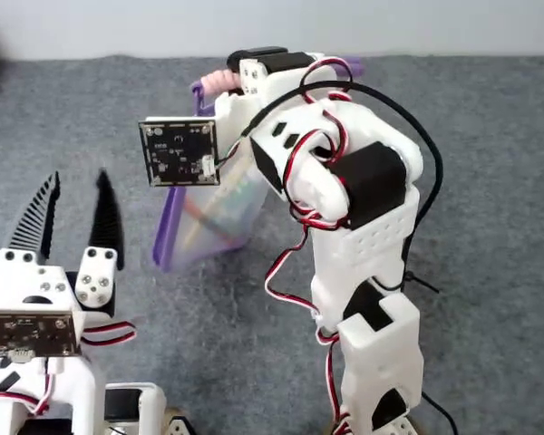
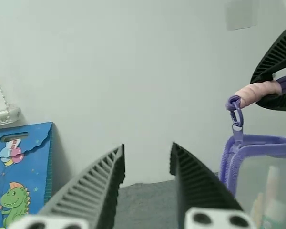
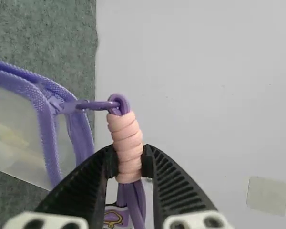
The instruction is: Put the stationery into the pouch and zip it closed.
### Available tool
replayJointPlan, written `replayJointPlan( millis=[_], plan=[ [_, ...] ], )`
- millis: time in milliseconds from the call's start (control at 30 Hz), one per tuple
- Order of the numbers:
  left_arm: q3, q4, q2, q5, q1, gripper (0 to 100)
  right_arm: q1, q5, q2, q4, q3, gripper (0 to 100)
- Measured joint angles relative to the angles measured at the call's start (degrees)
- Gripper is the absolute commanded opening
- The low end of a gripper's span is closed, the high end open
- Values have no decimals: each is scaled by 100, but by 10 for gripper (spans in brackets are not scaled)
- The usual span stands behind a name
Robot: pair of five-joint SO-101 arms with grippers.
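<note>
A clear pouch (image 1: 204, 213) with purple trim hangs tilted above the grey table, with coloured stationery (image 1: 219, 210) inside it. My right gripper (image 3: 129, 157) is shut on the pink wrapped zipper pull (image 3: 125, 138), holding the pouch up by it. In the high view that gripper (image 1: 245, 72) is at the far middle, with the pink pull (image 1: 219, 82) beside it. My left gripper (image 1: 78, 178) stands open at the near left, apart from the pouch, nothing between its fingers. In the left wrist view the gripper (image 2: 147, 155) faces the wall, with the pouch (image 2: 262, 171) and pull (image 2: 256, 93) off to one side.
The right arm's wrist camera board (image 1: 179, 152) hangs in front of the pouch. A blue folder (image 2: 20, 176) with a dinosaur picture leans against the white wall. Grey carpet (image 1: 490, 163) covers the table on both sides of the arms.
</note>
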Motion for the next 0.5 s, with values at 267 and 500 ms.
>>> replayJointPlan(
  millis=[267, 500],
  plan=[
    [422, 0, 0, 378, 149, 239, -176, 0, 0, 0, -18, 8],
    [923, 0, 0, 404, 492, 239, -299, 9, 0, 0, -18, 8]
  ],
)
